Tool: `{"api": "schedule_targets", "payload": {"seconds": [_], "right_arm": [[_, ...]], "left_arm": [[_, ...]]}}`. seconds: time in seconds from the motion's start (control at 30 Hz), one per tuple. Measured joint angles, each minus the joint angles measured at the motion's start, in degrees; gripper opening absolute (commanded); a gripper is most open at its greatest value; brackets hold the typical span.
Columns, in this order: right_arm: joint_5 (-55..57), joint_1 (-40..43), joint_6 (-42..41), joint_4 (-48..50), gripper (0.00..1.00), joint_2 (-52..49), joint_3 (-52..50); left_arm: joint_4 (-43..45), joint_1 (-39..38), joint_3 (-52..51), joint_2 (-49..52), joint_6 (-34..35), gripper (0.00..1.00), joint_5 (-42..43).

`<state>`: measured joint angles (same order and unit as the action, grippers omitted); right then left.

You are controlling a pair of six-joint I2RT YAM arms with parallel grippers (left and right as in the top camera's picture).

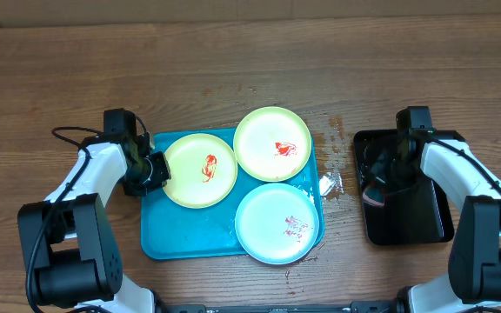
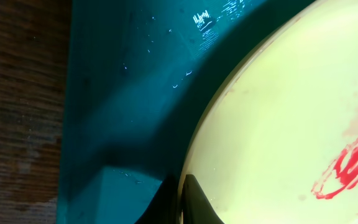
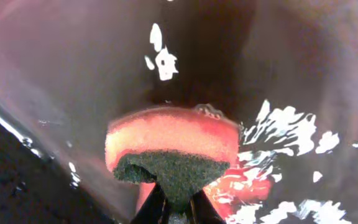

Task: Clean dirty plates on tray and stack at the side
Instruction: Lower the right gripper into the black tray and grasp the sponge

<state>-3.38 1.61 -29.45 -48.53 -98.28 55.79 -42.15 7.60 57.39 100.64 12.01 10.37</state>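
The turquoise tray holds three plates. A yellow-green plate with a red smear lies at its left. A second yellow-green plate lies at the back right. A light-blue plate lies at the front right. My left gripper is shut on the left plate's rim; the left wrist view shows the fingers pinching the plate's edge over the tray. My right gripper is shut on a pink sponge with a dark scouring side, over the wet black tray.
A black tray stands on the right of the wooden table. Water drops and a small crumpled clear bit lie between the two trays.
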Motion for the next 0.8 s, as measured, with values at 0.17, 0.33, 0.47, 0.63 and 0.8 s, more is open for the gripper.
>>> {"api": "schedule_targets", "payload": {"seconds": [0.17,0.33,0.47,0.63,0.8], "right_arm": [[2.4,0.02,1.42,-8.09,0.04,0.48,3.5],[5.07,0.0,0.66,-15.04,0.04,3.91,10.51],[7.32,0.02,-1.42,-17.68,0.04,6.1,11.96],[9.75,0.02,-3.93,-13.7,0.04,6.12,7.08],[9.77,0.0,-5.51,-5.22,0.04,5.33,-1.66]], "left_arm": [[0.26,0.0,0.0,0.0,0.0,0.04,-0.07],[0.35,0.0,0.0,0.0,0.0,0.04,-0.07],[0.35,0.0,0.0,0.0,0.0,0.04,-0.09],[0.39,0.0,0.0,0.0,0.0,0.04,-0.09],[0.42,0.0,0.0,0.0,0.0,0.04,-0.09]]}}
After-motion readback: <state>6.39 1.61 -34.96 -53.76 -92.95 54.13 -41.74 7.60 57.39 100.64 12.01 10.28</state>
